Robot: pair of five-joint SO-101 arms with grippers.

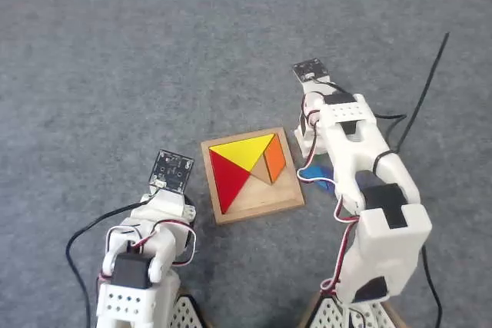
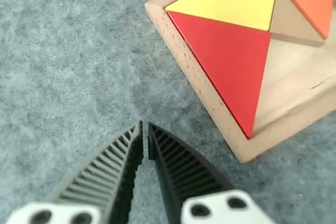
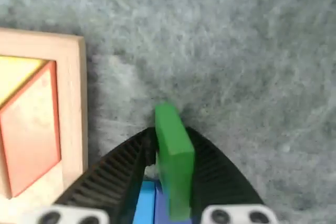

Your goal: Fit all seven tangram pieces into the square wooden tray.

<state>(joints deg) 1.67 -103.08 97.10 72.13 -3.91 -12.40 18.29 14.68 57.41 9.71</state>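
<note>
Grey fuzzy mat (image 1: 115, 74) covers the whole table. From the high view, the square wooden tray (image 1: 257, 209) sits near the middle of the mat. A yellow triangle (image 1: 244, 153), a red triangle (image 1: 228, 177) and an orange piece (image 1: 275, 160) lie flat inside it. Part of the wood floor is bare. The left arm (image 1: 146, 251) is by the near edge, and the right arm (image 1: 361, 167) is beside the tray, with a blue piece (image 1: 323, 174) under it.

From the left wrist view, the left gripper (image 2: 144, 127) has its fingers together with nothing between them. It hangs over the mat, just beside a tray corner.

From the right wrist view, the right gripper (image 3: 170, 132) is clamped on a green piece (image 3: 173, 156) that stands on its edge, near the tray's rim.

I think the green piece goes in next. It is best to carry it over the rim, lay it flat on the bare wood, and let go only when it sits snug.
</note>
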